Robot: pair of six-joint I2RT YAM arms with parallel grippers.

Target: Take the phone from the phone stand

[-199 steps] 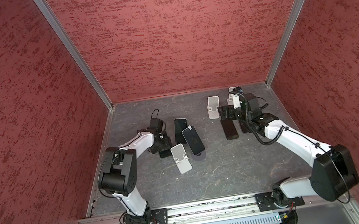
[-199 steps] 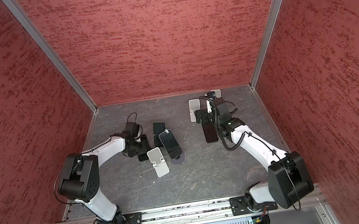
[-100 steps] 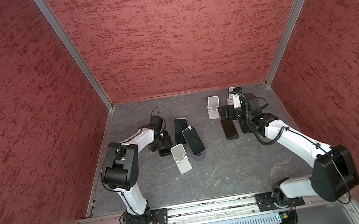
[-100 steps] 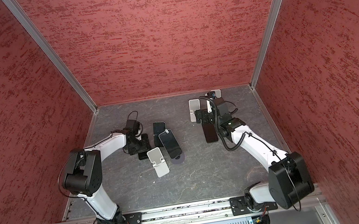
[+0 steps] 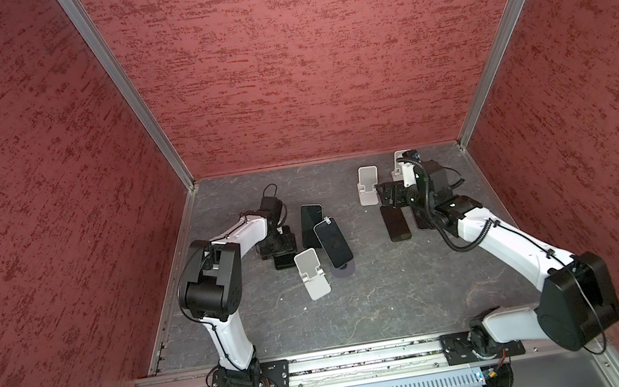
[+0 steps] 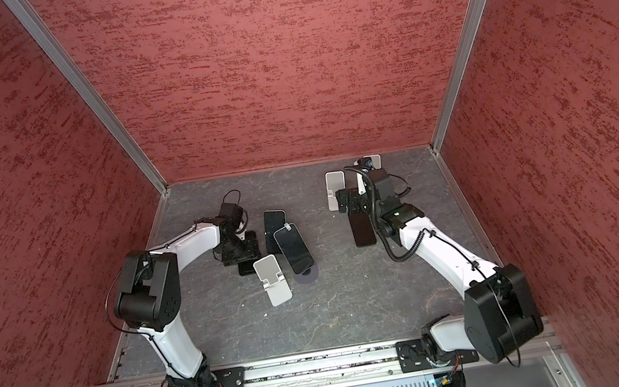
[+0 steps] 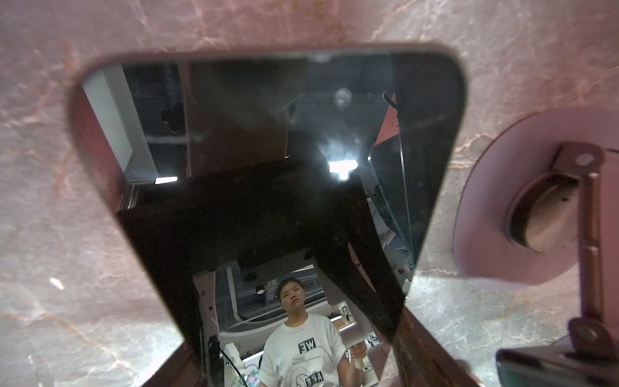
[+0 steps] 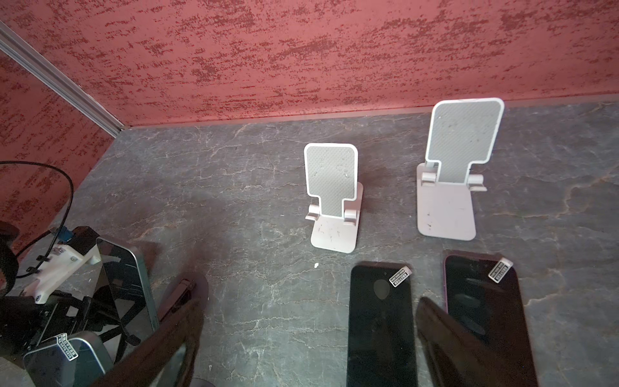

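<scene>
The left claw (image 5: 279, 250) points down at the table (image 5: 379, 297) and is closed on the black phone (image 7: 268, 150). In the left wrist view a finger (image 7: 432, 348) presses on each long edge of it, and the screen faces up to the camera. This black phone is directly under the claw and very low; whether it rests on the table I cannot tell. It is off the phone stand (image 7: 485, 234), whose round purple base and hinged arm are just beside the claw and do not touch the phone. On the side of this claw that faces the middle of the table there are a dark phone (image 5: 311, 221) and a labelled phone (image 5: 333, 243), both raised at an angle, and the labelled one is above a round purple base. A bare white stand (image 5: 312, 276) is near the tip of the claw. The right claw (image 8: 306, 305) is wide open and holds nothing. Below it one flat phone (image 8: 382, 321) lies under the gap between its fingers, and a second flat phone (image 8: 482, 295) lies just beside, partly hidden by one finger. Ahead of this claw the nearer white stand (image 8: 333, 197) and the farther white stand (image 8: 459, 167) are upright and bare.
</scene>
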